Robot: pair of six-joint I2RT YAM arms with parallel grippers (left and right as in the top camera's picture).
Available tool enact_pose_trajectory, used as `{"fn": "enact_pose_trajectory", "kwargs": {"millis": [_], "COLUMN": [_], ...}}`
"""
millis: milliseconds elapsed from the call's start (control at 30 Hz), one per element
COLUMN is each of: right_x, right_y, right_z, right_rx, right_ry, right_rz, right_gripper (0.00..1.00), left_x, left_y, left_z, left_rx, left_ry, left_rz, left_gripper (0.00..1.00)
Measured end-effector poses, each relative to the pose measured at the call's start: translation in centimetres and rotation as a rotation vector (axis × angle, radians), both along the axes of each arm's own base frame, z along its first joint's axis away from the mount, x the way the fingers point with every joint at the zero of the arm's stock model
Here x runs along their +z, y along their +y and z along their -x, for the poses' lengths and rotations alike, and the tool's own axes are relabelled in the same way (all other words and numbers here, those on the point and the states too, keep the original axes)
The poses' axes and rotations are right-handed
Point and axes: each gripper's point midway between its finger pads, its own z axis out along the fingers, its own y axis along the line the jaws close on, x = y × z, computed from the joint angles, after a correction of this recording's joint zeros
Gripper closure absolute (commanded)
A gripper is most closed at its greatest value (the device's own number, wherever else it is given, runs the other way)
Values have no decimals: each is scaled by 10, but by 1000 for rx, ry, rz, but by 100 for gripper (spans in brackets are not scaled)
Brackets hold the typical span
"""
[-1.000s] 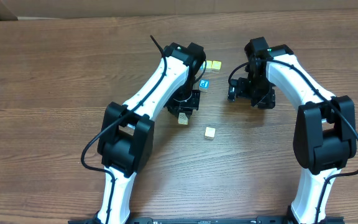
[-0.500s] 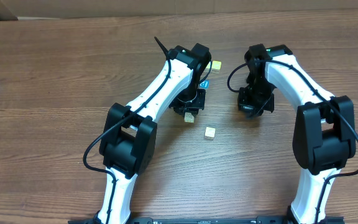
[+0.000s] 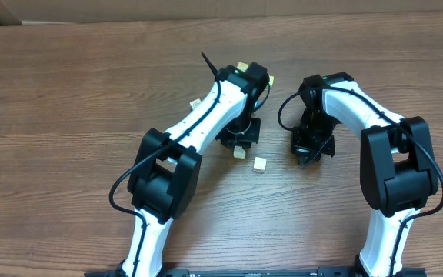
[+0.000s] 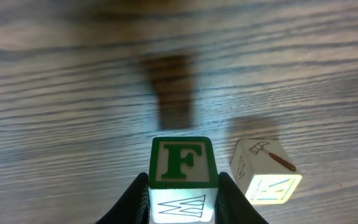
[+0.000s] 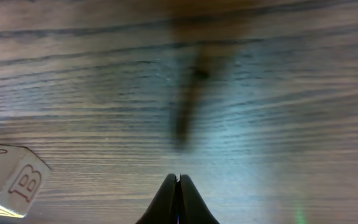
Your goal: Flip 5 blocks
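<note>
Left wrist, green "F" block point(image 4: 182, 163) gripped, hammer-drawing block point(image 4: 263, 169) beside

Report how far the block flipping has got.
Done: cannot tell from faces alone. In hand: left fingers clamp the green F block, apparently off the table. Right fingers are shut, empty. Left: the hammer block beside it lies loose.
</note>
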Motion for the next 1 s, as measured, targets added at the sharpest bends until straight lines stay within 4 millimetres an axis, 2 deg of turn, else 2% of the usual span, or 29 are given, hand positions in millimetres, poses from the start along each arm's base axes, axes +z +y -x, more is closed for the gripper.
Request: {"fn": "enact_pose_trajectory", "kwargs": {"millis": [200,600,700,800,933,967,1000], "right_x": [3,5,6,7,9,10,11], "right_y": [13,25,25,27,34,35,37], "right_z": [-1,-4,-3,-3,-3,-2,-2], "right_rx": [-25,-44,-47,-50,-63,-66,-71], "right_ry": [5,3,4,7,16,19,22], "right_rz": [-73,-138,-141,-155,-191,-203,-214], "right_gripper": [96,96,93,95,96,96,96], "left_x": [-13,-15,-14,-7,16,21,28], "left_y": [1,0,2,5,11,12,16], "left_z": [6,13,16,13,-10,-15,-25], "left_rx": [19,40,45,58,94,100,113], "left_ry": [15,50,67,73,34,21,1], "left_rz": [0,9,8,11,40,48,61], "left_gripper": [78,52,52,53,53,55,64]}}
